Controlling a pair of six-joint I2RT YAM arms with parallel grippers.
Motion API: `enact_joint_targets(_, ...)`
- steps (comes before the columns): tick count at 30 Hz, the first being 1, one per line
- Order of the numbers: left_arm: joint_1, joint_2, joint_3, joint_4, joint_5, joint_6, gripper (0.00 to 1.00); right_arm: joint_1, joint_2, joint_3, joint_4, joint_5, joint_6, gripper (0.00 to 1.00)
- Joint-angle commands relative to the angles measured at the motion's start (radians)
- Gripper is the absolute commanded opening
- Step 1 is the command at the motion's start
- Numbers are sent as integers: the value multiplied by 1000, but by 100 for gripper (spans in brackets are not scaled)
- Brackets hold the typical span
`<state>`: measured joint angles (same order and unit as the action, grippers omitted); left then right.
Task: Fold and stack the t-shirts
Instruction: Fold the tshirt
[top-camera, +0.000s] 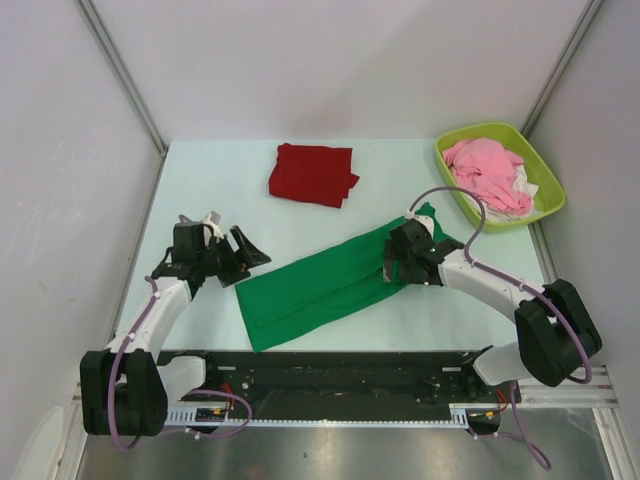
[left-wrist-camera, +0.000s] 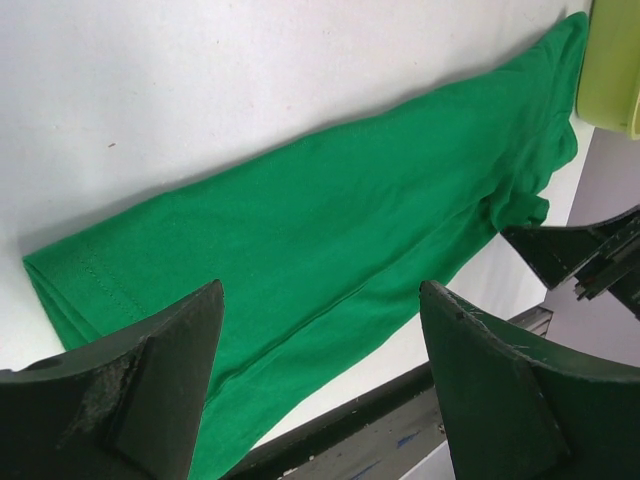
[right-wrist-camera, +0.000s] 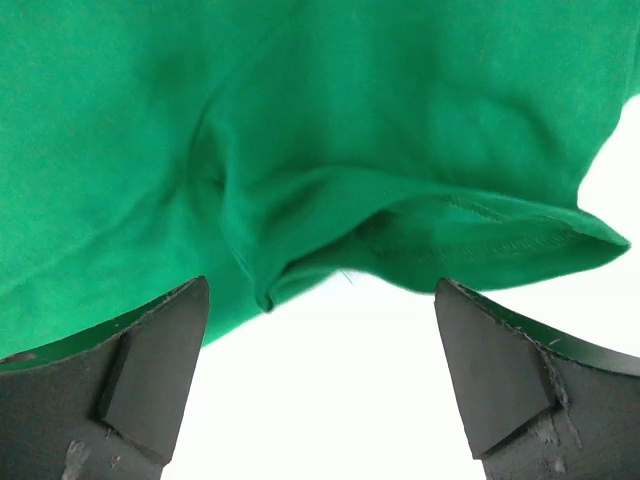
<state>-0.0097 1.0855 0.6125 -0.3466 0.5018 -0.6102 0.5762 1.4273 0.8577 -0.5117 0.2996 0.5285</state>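
Folded lengthwise, the green t-shirt (top-camera: 330, 285) lies as a long diagonal band on the tabletop (top-camera: 200, 180), sleeve rumpled beneath the right fingers (top-camera: 393, 262), spread wide and empty; left fingers (top-camera: 240, 255) gape empty beside its hem; red t-shirt (top-camera: 312, 173) folded behind

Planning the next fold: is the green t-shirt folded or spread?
Partly folded: the green t-shirt lies as a long narrow strip, layered edges showing.
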Motion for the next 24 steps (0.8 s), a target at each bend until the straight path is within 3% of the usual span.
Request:
enact_joint_targets(1, 7, -30, -7, 20, 34, 18, 84, 28, -102, -51, -94, -23, 16, 100)
enact_joint_targets(7, 7, -58, -8, 8, 41, 17, 84, 111, -249, -80, -214, -82, 79, 100)
enact_joint_targets(13, 7, -67, 7, -5, 40, 18, 84, 120, -430, -56, -170, 74, 130, 100)
enact_joint_targets(24, 7, -67, 13, -8, 35, 21, 84, -15, -96, -43, 197, 101, 77, 100)
